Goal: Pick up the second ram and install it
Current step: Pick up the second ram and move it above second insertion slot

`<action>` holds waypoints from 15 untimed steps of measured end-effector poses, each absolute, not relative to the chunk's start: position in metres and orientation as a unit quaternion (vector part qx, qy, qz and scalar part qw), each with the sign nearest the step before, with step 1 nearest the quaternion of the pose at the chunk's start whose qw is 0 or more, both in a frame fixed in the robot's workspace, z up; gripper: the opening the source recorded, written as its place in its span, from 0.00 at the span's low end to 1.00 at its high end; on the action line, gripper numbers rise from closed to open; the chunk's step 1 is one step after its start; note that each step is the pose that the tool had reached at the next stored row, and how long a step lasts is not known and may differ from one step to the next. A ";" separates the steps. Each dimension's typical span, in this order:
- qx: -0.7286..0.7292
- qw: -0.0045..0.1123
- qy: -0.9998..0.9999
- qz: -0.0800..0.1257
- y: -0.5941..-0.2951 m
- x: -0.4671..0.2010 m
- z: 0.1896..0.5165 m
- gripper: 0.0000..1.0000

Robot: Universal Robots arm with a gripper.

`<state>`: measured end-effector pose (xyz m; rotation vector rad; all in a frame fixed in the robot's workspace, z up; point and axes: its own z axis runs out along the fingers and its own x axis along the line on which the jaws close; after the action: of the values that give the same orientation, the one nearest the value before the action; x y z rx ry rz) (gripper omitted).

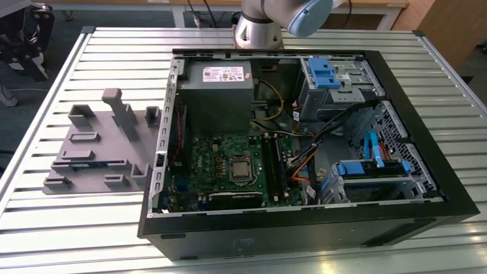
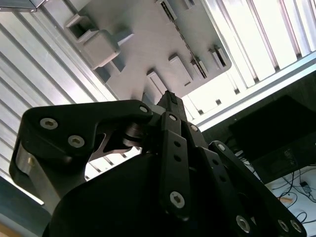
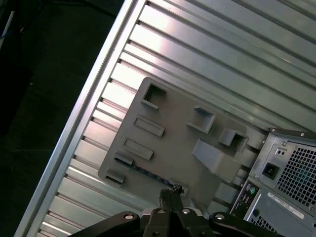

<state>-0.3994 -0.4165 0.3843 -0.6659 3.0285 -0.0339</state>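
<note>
Black and pinched shut on nothing: holding the gripper (image 3: 171, 191) above the fixture (image 3: 173, 133), hovering near one end of the ram (image 3: 145, 171), lying in its slot there. Working the pick step, seemingly, grasp not yet made. Likely needing jaws parted and squared across the ram's thin edge.

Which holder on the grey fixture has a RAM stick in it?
The long holder by the grey fixture's camera-side edge in the exterior view: the second ram, a thin blue-green strip, lies in it. The others look bare grey.
</note>
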 end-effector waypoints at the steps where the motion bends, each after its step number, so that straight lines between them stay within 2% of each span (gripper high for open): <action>1: -0.215 0.020 0.976 -0.011 -0.416 -0.399 0.384 0.11; 15: -0.223 0.020 0.974 -0.011 -0.416 -0.400 0.384 0.11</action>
<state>-0.4001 -0.4165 0.3844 -0.6931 3.0223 -0.0334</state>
